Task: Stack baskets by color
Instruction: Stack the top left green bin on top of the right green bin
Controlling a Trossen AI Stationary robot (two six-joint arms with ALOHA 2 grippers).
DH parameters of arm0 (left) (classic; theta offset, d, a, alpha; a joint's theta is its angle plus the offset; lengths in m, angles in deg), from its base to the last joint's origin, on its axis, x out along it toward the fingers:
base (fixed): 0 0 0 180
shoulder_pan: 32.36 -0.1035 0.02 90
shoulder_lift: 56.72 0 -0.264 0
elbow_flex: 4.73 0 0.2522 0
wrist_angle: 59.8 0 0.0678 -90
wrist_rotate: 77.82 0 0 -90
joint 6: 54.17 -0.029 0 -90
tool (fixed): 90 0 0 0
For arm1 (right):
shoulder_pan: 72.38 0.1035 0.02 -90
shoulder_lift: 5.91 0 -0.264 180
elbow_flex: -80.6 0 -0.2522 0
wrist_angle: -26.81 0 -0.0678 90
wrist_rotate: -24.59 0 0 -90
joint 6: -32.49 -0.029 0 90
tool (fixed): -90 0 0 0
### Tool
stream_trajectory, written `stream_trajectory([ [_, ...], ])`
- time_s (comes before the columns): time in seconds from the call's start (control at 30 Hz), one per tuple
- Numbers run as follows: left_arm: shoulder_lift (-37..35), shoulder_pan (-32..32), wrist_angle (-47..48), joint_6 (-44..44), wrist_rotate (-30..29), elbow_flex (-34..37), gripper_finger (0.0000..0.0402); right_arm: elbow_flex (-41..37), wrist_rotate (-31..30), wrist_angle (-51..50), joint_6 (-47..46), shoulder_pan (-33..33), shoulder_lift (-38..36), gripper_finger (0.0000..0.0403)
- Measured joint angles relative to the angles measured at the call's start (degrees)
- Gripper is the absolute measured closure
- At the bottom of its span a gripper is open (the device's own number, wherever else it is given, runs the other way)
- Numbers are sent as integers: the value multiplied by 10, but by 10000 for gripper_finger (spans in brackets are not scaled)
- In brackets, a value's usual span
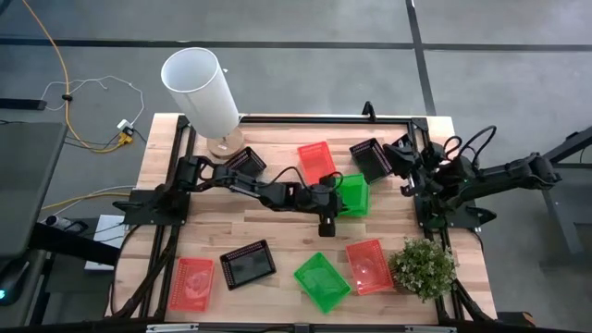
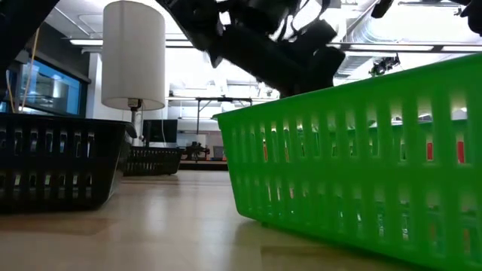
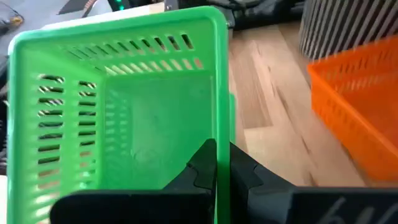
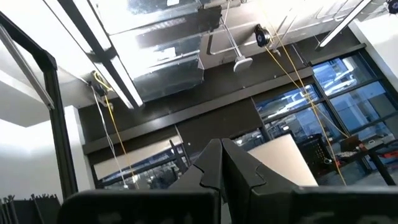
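Note:
My left gripper (image 1: 331, 205) reaches out to the middle of the table and is shut on a green basket (image 1: 352, 193). In the left wrist view that green basket (image 3: 118, 118) fills the left half of the picture. A red basket (image 1: 317, 159) and a black basket (image 1: 370, 159) lie just beyond it. Toward the near edge a red basket (image 1: 191, 282), a black basket (image 1: 248, 264), a green basket (image 1: 321, 280) and a red basket (image 1: 368, 265) rest on their bottoms. My right gripper (image 4: 221, 163) is shut and empty, raised at the far right and pointing up at the ceiling. My left gripper pinches the top rim of one of the green basket's side walls (image 3: 221, 134), at the end nearest the wrist, one finger inside the basket and one outside. The fingers come from the table's left, slanting down, and lie along the wall. The basket sits level, open side up; whether its bottom is on the table I cannot tell.
A tall white cylinder (image 1: 202, 90) stands at the far left corner and a small potted plant (image 1: 424, 268) at the near right. Bare wood lies between the far and near rows of baskets. In the low view the near green basket (image 2: 361, 158) blocks most of the right side.

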State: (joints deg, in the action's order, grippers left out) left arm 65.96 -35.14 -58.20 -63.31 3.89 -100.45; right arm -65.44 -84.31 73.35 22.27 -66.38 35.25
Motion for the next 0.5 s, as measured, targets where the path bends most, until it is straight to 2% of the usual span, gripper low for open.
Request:
stream_trajectory([
  [0.23, -25, 6, 110, -37, 2, 0, 401, 0, 0, -26, -2, 0, 2, 402],
  [0.5, -30, 7, 137, -48, 2, 0, 401, 0, 0, -38, -2, 0, 1, 402],
])
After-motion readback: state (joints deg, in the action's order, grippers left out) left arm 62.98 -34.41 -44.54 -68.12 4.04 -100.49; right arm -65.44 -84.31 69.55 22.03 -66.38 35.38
